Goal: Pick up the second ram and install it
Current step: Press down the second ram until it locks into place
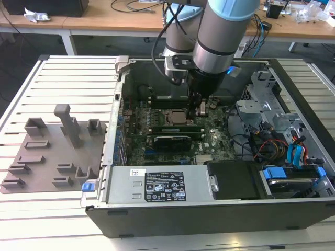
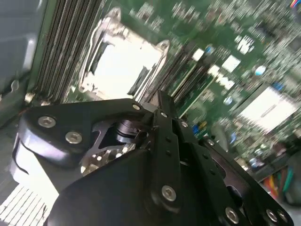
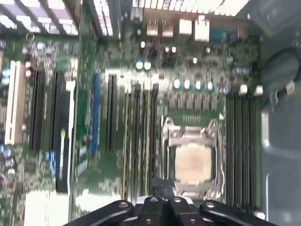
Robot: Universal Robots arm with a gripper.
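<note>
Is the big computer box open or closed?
Open. The computer case has no side cover on, so the motherboard and CPU socket show from above.

In the second wrist view, the black gripper (image 2: 164, 106) hung over the green motherboard (image 2: 225, 61), with its tip just beside the metal-framed CPU socket (image 2: 122, 61). Long memory slots (image 2: 63, 42) ran along the socket's far side. Coloured cables (image 2: 282, 181) lay at one edge.
</note>
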